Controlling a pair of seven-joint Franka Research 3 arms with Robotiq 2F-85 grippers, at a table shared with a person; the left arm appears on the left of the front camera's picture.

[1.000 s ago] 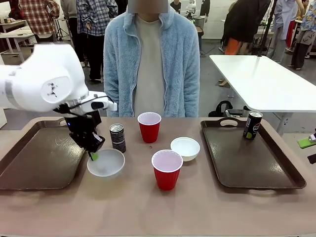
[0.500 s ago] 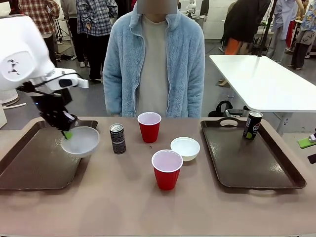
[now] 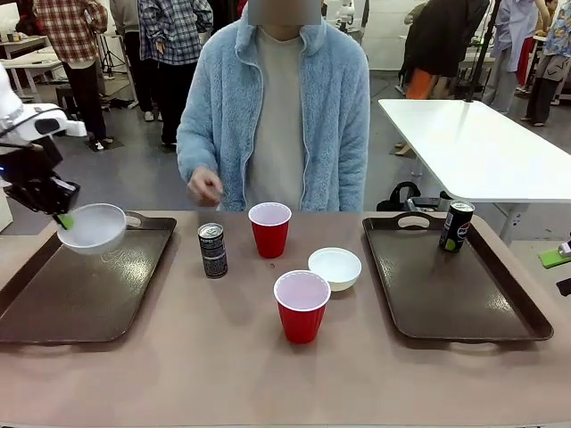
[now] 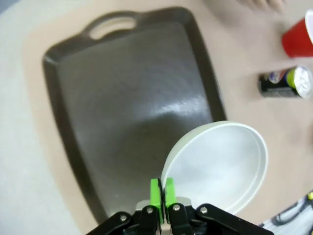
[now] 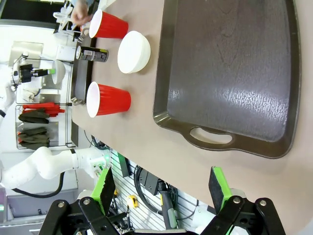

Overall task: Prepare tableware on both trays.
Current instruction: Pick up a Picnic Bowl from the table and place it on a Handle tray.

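Observation:
My left gripper (image 3: 61,217) is shut on the rim of a small white bowl (image 3: 92,227), which hangs above the far end of the left tray (image 3: 80,294). In the left wrist view the green pads (image 4: 155,188) pinch the bowl (image 4: 220,164) over the tray (image 4: 127,93). On the table between the trays stand a dark can (image 3: 212,250), two red cups (image 3: 269,229) (image 3: 302,306) and a second white bowl (image 3: 335,267). Another can (image 3: 457,226) stands on the right tray (image 3: 446,294). My right gripper (image 5: 162,188) is open and holds nothing, off that tray's (image 5: 230,73) end.
A person in a light blue fleece stands at the far side, one hand (image 3: 205,187) raised above the table near the can. A white table (image 3: 482,147) stands behind at the right. Bare tabletop lies in front of the cups.
My left gripper has carried the white bowl up and to the left, from the table beside the can to above the left tray. The person's hand has come up.

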